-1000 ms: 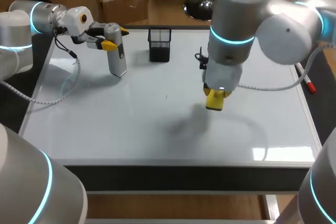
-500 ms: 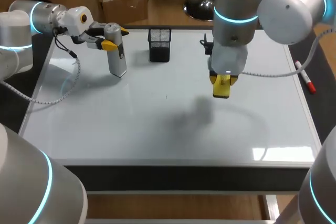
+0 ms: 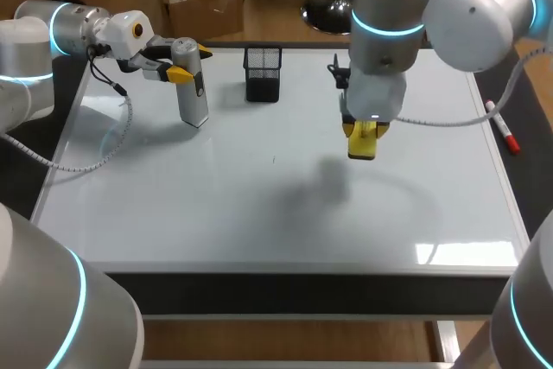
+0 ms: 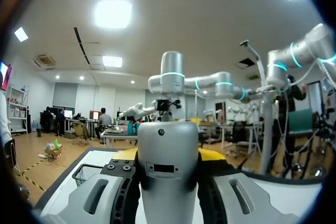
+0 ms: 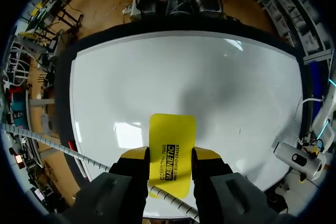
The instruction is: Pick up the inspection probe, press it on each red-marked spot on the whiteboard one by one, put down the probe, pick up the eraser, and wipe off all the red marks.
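Currently our L gripper [image 3: 191, 63] sits over the far-left part of the whiteboard [image 3: 216, 213], fingers clamped from 2 sides on the upper part of the inspection probe [image 3: 193, 103]. The probe is a grey body, upright, w/ its lower end down at the board; we can't tell whether it actually touches. In the L wrist view it fills the gap betw. the fingers, yellow tips peeking out on either side.

Our R arm [image 3: 467, 23] comes in from the right & reaches to abt the middle of the board. The R gripper [image 5: 170, 157] points down, fingers closed on the yellow eraser [image 5: 172, 135], one on each long edge; most of the eraser sticks out ahead of the tips. It hangs off the surface: its shadow [image 3: 324, 192] lies on the board on the near side, apart from it.

Other stuff: a black mesh pen cup [image 3: 263, 73] stands at the far edge of the board, betw. the 2 grippers, near the probe & well apart from the eraser. A marker [image 3: 504, 133] w/ a red end lies at the board's right frame, beyond the R arm. A tiny dark speck [image 3: 274, 160] sits on the white surface betw. probe & eraser. A grey cable [image 3: 432, 143] loops from the R wrist over the right part of the board, & in the head view the arm's bulk hides the far-right corner.
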`<state>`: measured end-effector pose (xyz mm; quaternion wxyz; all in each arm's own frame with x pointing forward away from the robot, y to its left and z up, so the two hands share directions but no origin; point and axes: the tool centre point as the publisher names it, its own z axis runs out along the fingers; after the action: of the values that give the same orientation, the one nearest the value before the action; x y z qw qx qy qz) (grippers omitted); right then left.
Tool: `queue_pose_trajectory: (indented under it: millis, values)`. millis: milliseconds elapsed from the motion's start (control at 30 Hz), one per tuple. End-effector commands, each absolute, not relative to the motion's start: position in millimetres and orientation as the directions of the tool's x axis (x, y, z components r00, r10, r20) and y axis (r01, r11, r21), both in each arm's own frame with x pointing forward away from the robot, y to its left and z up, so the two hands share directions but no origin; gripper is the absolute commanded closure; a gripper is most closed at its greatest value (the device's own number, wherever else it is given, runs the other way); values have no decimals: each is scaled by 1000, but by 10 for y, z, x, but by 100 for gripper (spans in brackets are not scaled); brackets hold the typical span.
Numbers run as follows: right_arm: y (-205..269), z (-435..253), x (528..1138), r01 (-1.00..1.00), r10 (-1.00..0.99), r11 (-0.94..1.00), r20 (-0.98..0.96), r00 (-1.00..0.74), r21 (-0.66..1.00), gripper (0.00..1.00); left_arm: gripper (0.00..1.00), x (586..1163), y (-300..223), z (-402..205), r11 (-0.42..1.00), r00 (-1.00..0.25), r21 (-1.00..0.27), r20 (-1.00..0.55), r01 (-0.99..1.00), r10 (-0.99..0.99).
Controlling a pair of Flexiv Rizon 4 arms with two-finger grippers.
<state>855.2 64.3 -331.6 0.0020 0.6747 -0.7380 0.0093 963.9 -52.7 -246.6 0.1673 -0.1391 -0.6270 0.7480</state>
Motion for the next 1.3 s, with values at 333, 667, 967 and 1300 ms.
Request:
queue_pose_trajectory:
  millis: [333, 667, 967, 1300]
  values:
    - [655, -3539, 9532, -1000, -1000, 24, 9, -24, 0, 100, 100, 9651, -524, -2456, -156, -904, -985, 2, -76, 428]
    - [747, -3703, 10102, -1000, -1000, -4, -1, 4, 21, 100, 100, 9651, -524, -2456, -156, -904, -985, 2, -76, 428]
    - [889, -3786, 10435, -1000, -1000, -13, -15, 13, 25, 100, 100, 9651, -524, -2456, -156, -904, -985, 2, -76, 428]
    - [1041, -3881, 10680, -999, -999, -29, -19, 28, 30, 100, 100, 9651, -524, -2456, -156, -904, -985, 2, -76, 428]
